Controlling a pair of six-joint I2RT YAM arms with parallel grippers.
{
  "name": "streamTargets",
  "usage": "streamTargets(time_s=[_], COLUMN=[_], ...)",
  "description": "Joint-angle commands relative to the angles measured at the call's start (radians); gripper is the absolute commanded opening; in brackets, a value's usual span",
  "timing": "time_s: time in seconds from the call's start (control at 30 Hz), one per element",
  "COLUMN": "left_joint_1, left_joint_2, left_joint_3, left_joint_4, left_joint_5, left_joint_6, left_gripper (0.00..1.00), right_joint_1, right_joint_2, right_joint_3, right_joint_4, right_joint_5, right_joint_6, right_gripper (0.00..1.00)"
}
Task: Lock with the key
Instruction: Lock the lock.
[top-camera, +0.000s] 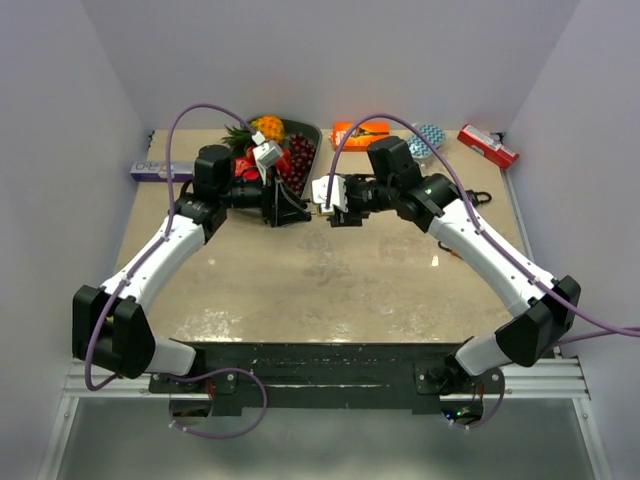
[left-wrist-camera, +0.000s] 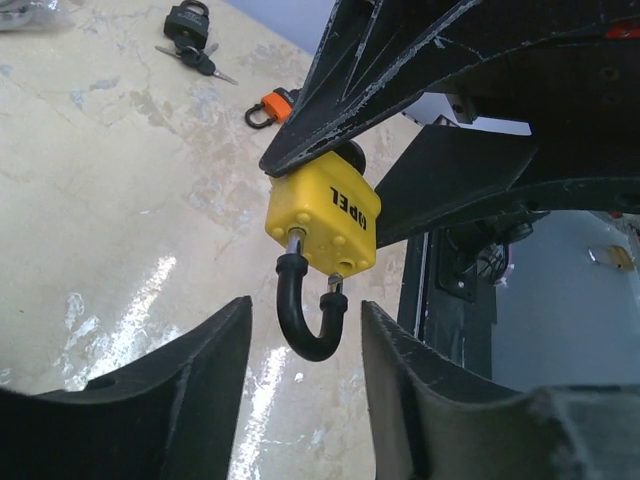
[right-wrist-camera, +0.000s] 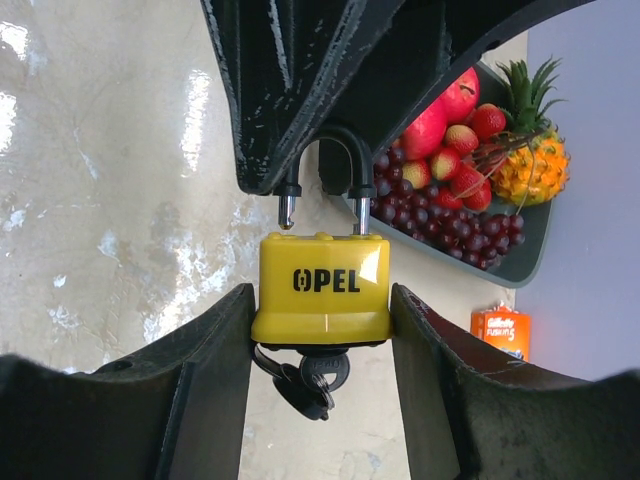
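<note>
A yellow OPEL padlock (right-wrist-camera: 323, 285) is held above the table between the two arms. My right gripper (right-wrist-camera: 322, 300) is shut on its body from both sides. A key (right-wrist-camera: 325, 368) sits in the bottom of the lock with a spare key hanging from it. The black-sleeved shackle (left-wrist-camera: 308, 315) stands open: one leg is lifted out of the body. My left gripper (left-wrist-camera: 305, 310) is open, its fingers (left-wrist-camera: 215, 345) on either side of the shackle without touching it. In the top view the two grippers meet tip to tip, left (top-camera: 297, 205) and right (top-camera: 327, 196); the padlock is hidden there.
A grey tray (top-camera: 318, 132) of fruit stands behind the grippers at the back. An orange box (top-camera: 360, 133), a red box (top-camera: 488, 146) and a purple box (top-camera: 150, 170) line the far edge. A black padlock with keys (left-wrist-camera: 188, 20) and an orange padlock (left-wrist-camera: 275, 105) lie on the table.
</note>
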Motion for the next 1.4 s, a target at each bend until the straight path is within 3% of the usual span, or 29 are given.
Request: streamTargets(time_s=[0.0, 0.23, 0.27, 0.3, 0.33, 0.37, 0.4, 0.47, 0.6, 0.9, 1.1, 1.37], left_joint_1=[-0.005, -0.005, -0.005, -0.005, -0.005, -0.005, -0.005, 0.006, 0.036, 0.046, 0.038, 0.006], left_joint_2=[0.006, 0.008, 0.006, 0.006, 0.004, 0.000, -0.005, -0.015, -0.028, -0.063, -0.112, -0.167], left_joint_3=[0.025, 0.029, 0.029, 0.029, 0.028, 0.026, 0.022, 0.014, 0.005, 0.011, 0.022, 0.045], left_joint_4=[0.081, 0.072, 0.075, 0.077, 0.078, 0.078, 0.080, 0.083, 0.081, -0.034, -0.037, -0.112], left_joint_5=[0.021, 0.018, 0.019, 0.019, 0.018, 0.019, 0.015, 0.021, 0.051, 0.134, 0.153, 0.160], left_joint_6=[-0.034, -0.005, -0.005, -0.005, -0.004, -0.001, 0.004, 0.021, 0.050, 0.236, 0.279, 0.441], left_gripper=[0.47, 0.16, 0.03, 0.00, 0.00, 0.00, 0.00, 0.00, 0.00, 0.00, 0.00, 0.00], right_joint_1=[0.007, 0.012, 0.011, 0.012, 0.012, 0.012, 0.012, 0.011, -0.003, -0.095, -0.094, -0.066], right_joint_2=[-0.052, -0.048, -0.049, -0.048, -0.045, -0.040, -0.035, -0.029, -0.048, -0.071, -0.115, -0.153], right_joint_3=[0.005, 0.000, -0.003, -0.003, -0.001, 0.008, 0.014, 0.023, 0.020, -0.012, -0.105, -0.164], right_joint_4=[0.053, 0.056, 0.059, 0.065, 0.070, 0.068, 0.067, 0.061, 0.056, 0.073, 0.145, 0.274], right_joint_5=[-0.013, -0.014, -0.013, -0.009, -0.005, 0.006, 0.013, 0.029, 0.034, -0.112, -0.247, -0.281], right_joint_6=[-0.026, -0.040, -0.029, -0.017, -0.003, 0.032, 0.058, 0.147, 0.239, 0.454, 0.541, 0.615], right_gripper=[0.00, 0.00, 0.00, 0.02, 0.17, 0.55, 0.70, 0.85, 0.97, 0.97, 0.98, 0.97])
